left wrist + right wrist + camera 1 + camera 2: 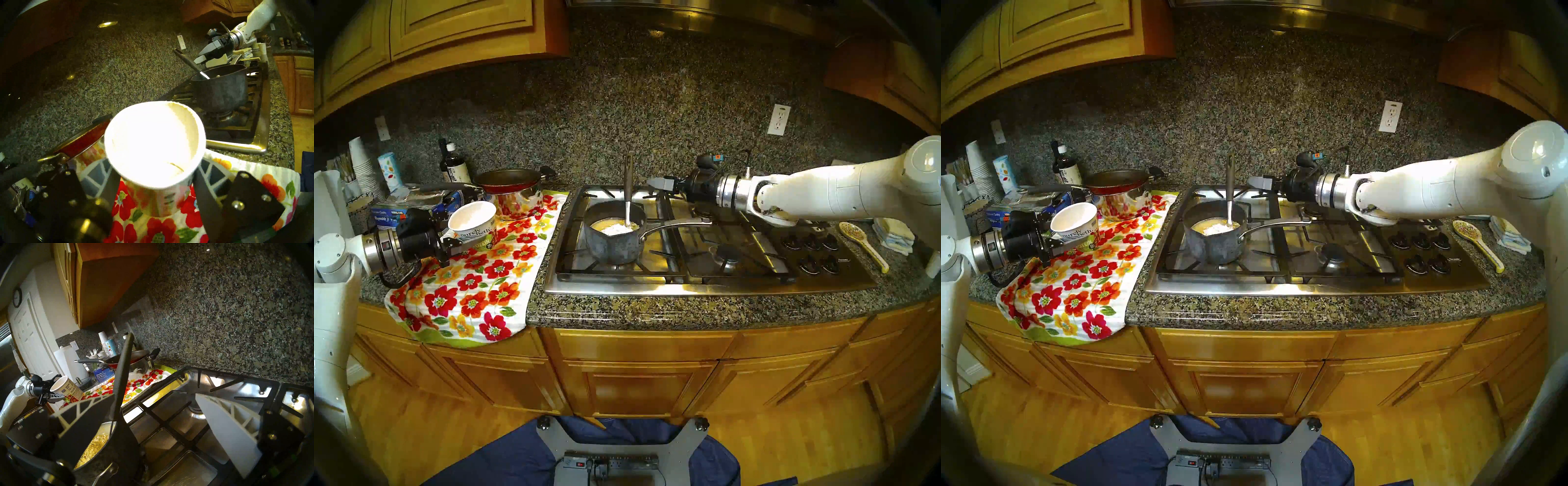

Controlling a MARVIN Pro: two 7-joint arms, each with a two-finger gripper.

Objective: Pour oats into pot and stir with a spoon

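**Oats in the pot, spoon waiting to be taken**

The left gripper [449, 237] clamps a white paper cup [477, 220], tilted over a floral towel [473, 288]; its overexposed inside looks nearly empty. Tan oats [95, 446] lie in the dark grey pot [612, 237] on the stove [704, 271]. The spoon [628, 190] stands inside it, leaning on the rim. The right gripper [656, 183] hangs wide open just beside its handle. The spoon looks light, stiff and easily tipped; the upper handle seems the best hold.

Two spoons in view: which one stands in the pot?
The dark-handled spoon, leaning upright in the oats; the yellow patterned ceramic spoon lies on the counter right of the stove.
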